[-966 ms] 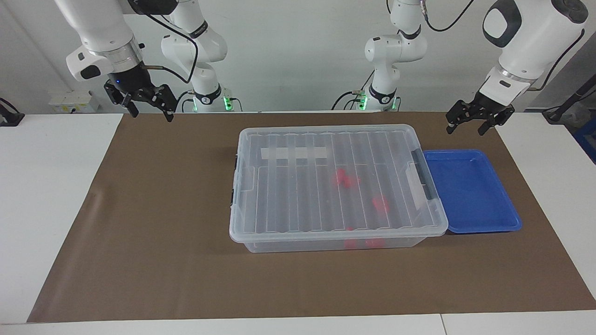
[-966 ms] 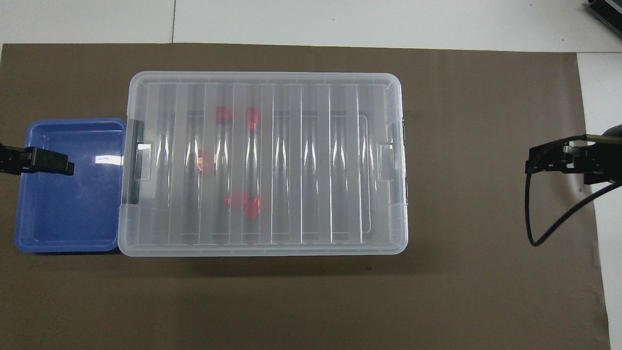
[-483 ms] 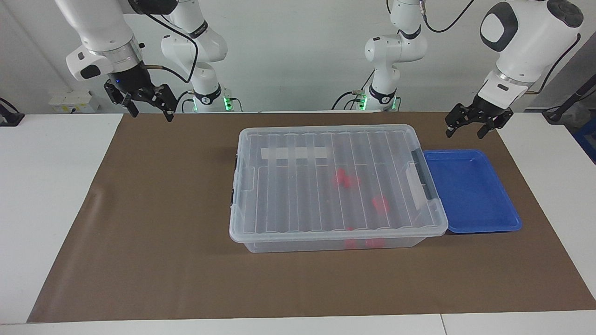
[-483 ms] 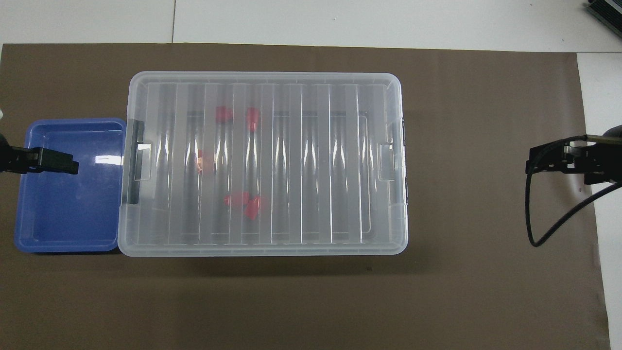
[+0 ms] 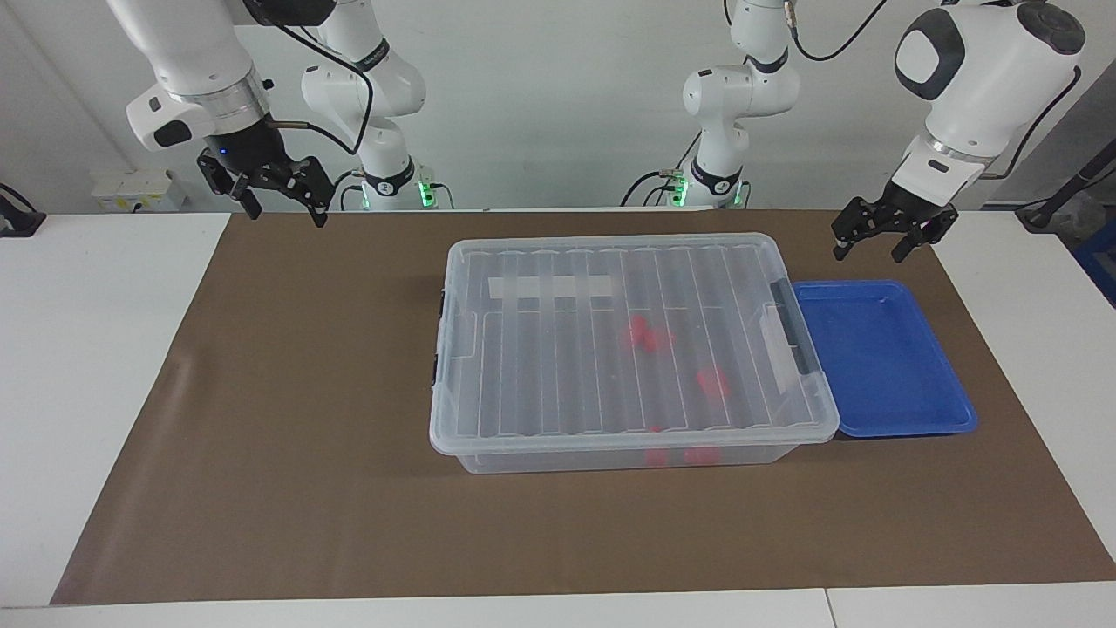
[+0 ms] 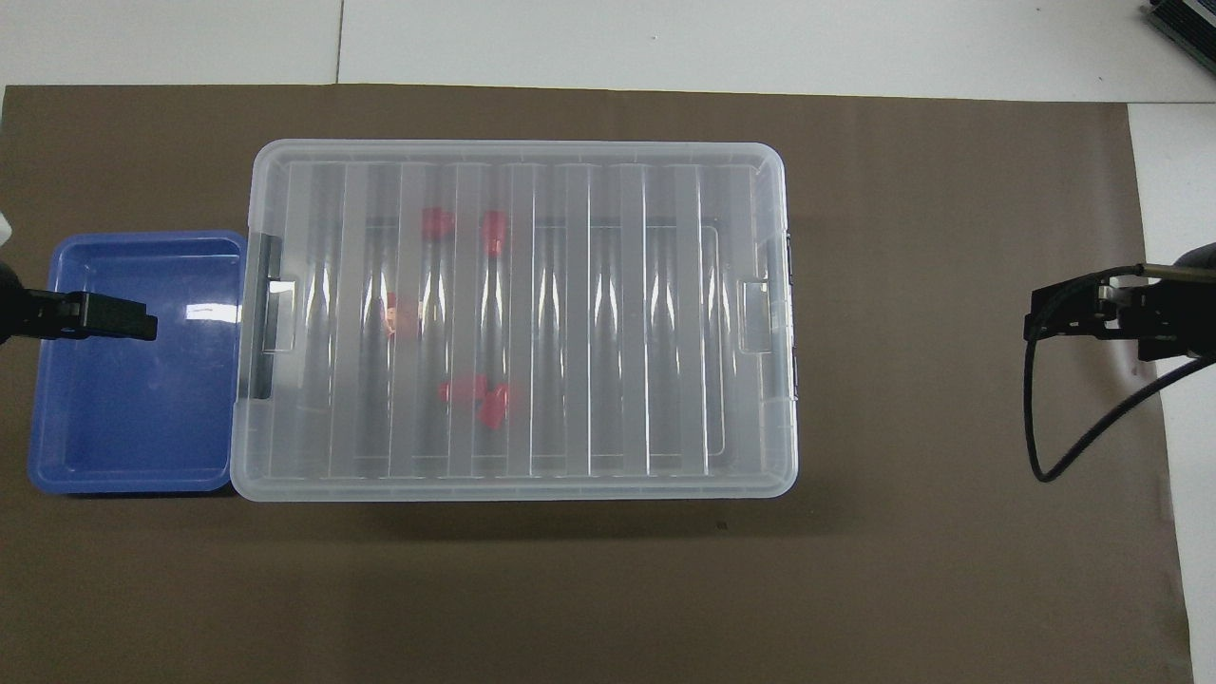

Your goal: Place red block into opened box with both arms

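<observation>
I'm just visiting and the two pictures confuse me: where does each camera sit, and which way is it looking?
Facing view: high across the table, looking at both robots; much of both arms shows, with left gripper and right gripper raised, open, empty.
Overhead view: above the robots' end, looking steeply down; only the left gripper over the blue tray and the right gripper show.
Shared: the lidded box, red blocks inside, seen half a turn apart.

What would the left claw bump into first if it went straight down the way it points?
Probably the blue tray. The left claw is open, up in the air and pointing down, over the tray as seen from overhead. It might just miss and land on the brown mat instead; depth is hard to judge.
</observation>
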`<state>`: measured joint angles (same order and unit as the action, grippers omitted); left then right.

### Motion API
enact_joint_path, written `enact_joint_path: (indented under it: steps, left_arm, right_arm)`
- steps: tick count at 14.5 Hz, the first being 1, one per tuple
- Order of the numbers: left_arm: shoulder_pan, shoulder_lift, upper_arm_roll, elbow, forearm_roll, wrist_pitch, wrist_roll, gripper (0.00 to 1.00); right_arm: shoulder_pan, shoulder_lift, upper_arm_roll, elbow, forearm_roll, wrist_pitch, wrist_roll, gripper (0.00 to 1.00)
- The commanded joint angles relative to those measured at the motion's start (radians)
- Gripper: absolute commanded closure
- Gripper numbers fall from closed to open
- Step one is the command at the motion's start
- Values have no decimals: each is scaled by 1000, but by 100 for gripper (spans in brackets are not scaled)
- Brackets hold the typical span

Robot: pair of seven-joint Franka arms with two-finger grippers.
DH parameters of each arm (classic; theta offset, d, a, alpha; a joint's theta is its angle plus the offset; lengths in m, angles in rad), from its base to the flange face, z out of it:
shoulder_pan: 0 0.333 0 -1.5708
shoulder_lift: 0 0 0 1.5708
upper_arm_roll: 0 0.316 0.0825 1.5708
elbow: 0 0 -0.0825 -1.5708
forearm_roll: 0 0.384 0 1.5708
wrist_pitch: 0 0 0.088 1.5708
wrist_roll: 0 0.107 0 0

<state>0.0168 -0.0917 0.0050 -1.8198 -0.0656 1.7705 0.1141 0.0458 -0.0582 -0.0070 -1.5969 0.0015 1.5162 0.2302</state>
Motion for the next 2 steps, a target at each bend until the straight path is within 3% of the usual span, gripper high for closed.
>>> enact_joint_path:
  steps: [1, 2]
  left_arm:
    - [-23, -39, 12, -42, -11, 26, 4, 0]
    - [-24, -39, 12, -42, -11, 26, 4, 0]
  right_arm:
    - [12, -15, -14, -11, -3, 12, -8, 0]
    - [9, -15, -14, -12, -2, 18, -11, 0]
